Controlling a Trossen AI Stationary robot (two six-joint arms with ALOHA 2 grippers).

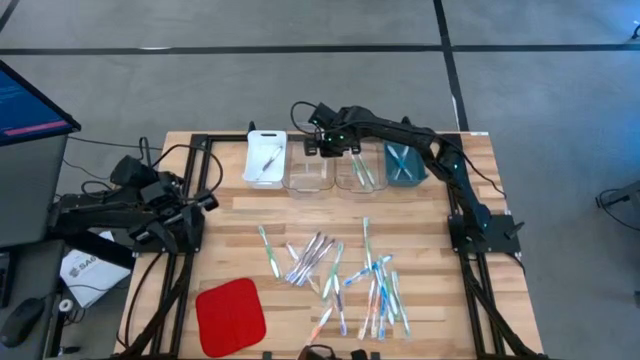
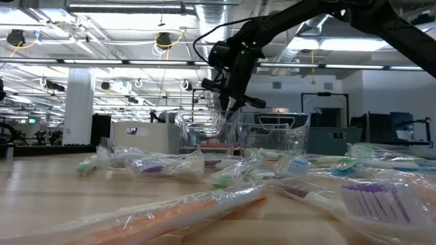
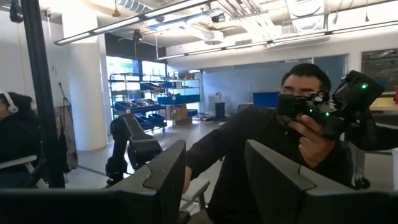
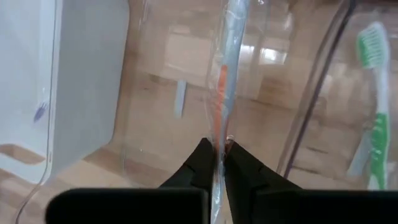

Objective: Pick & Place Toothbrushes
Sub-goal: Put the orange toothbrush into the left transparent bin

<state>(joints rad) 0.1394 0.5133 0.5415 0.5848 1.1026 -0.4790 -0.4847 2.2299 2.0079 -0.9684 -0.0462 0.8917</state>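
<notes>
Gripping a clear-wrapped, orange-accented pale toothbrush (image 4: 222, 81), right pincer (image 4: 217, 163) over the clear tray (image 1: 308, 172).

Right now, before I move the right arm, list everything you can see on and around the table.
Loose toothbrushes: roughly twenty, pale with blue, green, pink or purple accents, scattered mid-table toward the near edge.
Held toothbrush: one, wrapped, orange accent, hanging over a clear tray.
White tray: one, far side, one brush inside.
Clear trays: two, beside the white tray; the right one holds green brushes.
Blue tray: one, rightmost in the row, brushes inside.
Red pad: one, near left corner.
Monitor: one, off the table's left.
People: two, dark tops, beyond the table in the left wrist view.
Right gripper: shut on the held toothbrush, above the tray row.
Left gripper: fingers apart, empty, parked over the left edge.
</notes>
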